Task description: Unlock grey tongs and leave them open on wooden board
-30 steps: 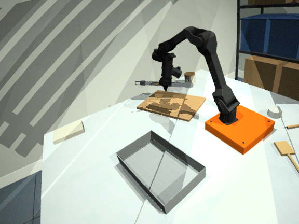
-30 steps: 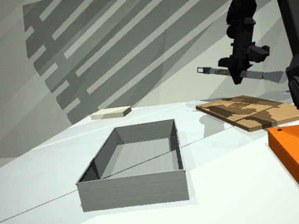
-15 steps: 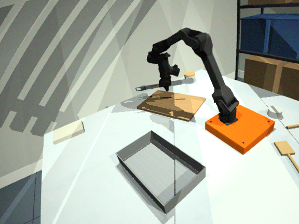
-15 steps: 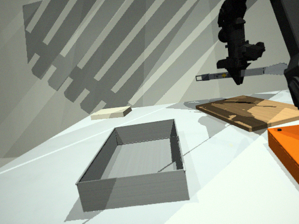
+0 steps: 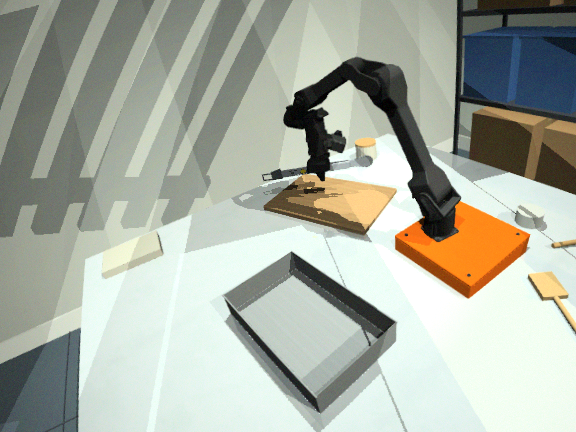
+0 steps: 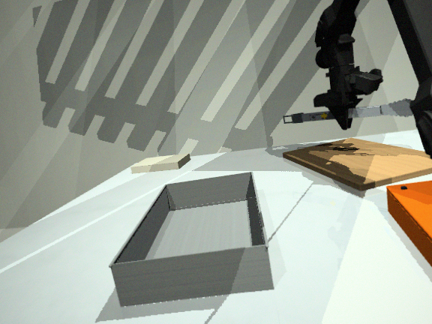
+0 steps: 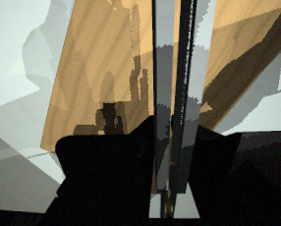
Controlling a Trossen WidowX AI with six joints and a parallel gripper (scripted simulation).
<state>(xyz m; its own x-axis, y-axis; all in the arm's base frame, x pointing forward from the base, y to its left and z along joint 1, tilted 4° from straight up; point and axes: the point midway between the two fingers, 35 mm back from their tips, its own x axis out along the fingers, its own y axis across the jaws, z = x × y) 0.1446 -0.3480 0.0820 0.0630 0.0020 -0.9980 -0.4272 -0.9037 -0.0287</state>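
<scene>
The gripper point(image 6: 344, 121) is closed down narrow on the grey tongs point(image 6: 369, 111), pinching them partway along their length so that they lie roughly level in the air above the wooden board point(image 6: 379, 165) — not touching it, with a dark shadow of the fingers falling on the wood below. In the exterior view the hinge end with its small yellow mark juts out to the left of the gripper and the paler tips run off to the right, behind the arm. In the wrist view the two grey tong arms point(image 7: 177, 98) run straight up the frame between the dark fingers, close together with only a slim gap; whether the lock has released is hard to judge from this angle. The arm point(image 5: 400, 115) rises from its orange base point(image 5: 465, 250), arches over at the elbow and drops the wrist almost straight down over the far part of the board point(image 5: 335, 202). The roasting tin point(image 5: 310, 330) sits well apart — nearer the camera on the white table point(image 5: 150, 320), with nothing across it.
</scene>
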